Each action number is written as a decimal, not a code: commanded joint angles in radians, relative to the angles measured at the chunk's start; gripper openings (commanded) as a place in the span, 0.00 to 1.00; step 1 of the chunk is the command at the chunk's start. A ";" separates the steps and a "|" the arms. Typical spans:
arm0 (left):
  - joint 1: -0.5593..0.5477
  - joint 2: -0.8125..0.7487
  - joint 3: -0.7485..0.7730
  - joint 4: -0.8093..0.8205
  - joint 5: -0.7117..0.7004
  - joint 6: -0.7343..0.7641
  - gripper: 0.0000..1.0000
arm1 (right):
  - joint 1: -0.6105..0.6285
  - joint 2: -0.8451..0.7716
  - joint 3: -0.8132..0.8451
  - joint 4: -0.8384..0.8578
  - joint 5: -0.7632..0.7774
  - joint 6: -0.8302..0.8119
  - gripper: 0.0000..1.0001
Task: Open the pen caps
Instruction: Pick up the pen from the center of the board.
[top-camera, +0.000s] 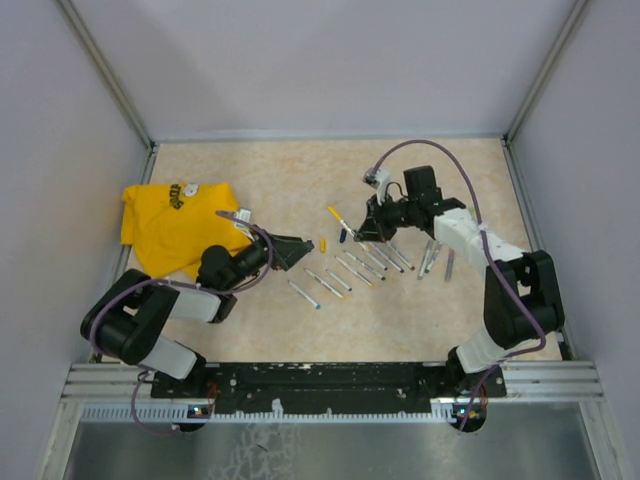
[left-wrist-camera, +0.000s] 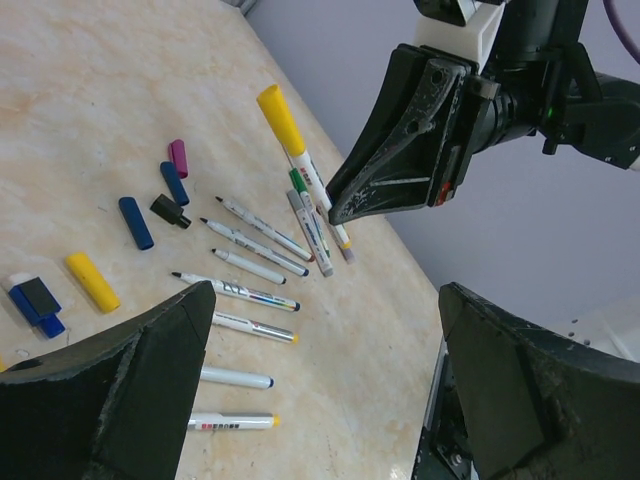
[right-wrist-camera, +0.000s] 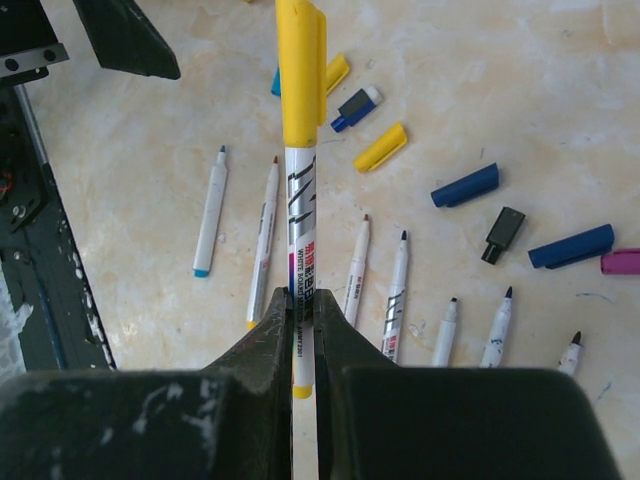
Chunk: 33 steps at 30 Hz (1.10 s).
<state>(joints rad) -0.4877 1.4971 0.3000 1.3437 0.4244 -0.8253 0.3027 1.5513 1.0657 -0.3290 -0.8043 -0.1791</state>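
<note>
Pinched low on the barrel between the pressed-together fingers of the right claw (right-wrist-camera: 301, 300): a white marker pen (right-wrist-camera: 300, 230), yellow cap (right-wrist-camera: 300, 70) on and pointing to the top of the right wrist frame. Same grip seen side-on at upper right of the left wrist view, pen raised at a slant above the tabletop (left-wrist-camera: 90, 90). From overhead, only a thin yellow-tipped sliver at the claw tip, near centre frame.

Left claw (left-wrist-camera: 325, 300) spread wide and holding nothing, its dark fingers (left-wrist-camera: 130, 390) filling both lower corners of its own view. Overhead, aimed at the pen row from the left.

Loose pen caps (left-wrist-camera: 135, 222) scattered on the tabletop at left of the left wrist view: magenta, two blue, black, yellow. Same cluster along the right side and top of the right wrist frame, plus a second yellow one partly hidden behind the held pen, and the magenta one cut off by the right edge. Overhead, just one loose yellow cap (top-camera: 323, 244) readable beside the left claw and a dark blue one by the held pen, the others too small to sort by colour.

Uncapped pens (left-wrist-camera: 237, 291) lying in a rough row beside the caps, tips bare. Small blue-and-black piece (left-wrist-camera: 35, 300) at far left of the left wrist view, hard to identify. Yellow cloth (top-camera: 175, 228) visible only from overhead, at left.
</note>
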 joint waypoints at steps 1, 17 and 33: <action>0.005 0.016 -0.010 0.103 -0.025 -0.028 0.98 | 0.033 -0.047 0.001 0.044 -0.055 -0.011 0.00; -0.009 0.083 0.012 0.168 -0.137 -0.144 0.96 | 0.082 -0.044 0.001 0.035 -0.061 -0.028 0.00; -0.099 0.183 0.180 0.003 -0.321 -0.172 0.85 | 0.116 -0.035 0.008 0.016 -0.039 -0.055 0.00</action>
<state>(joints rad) -0.5785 1.6524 0.4320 1.3911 0.1562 -0.9802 0.4046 1.5513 1.0599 -0.3298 -0.8387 -0.2089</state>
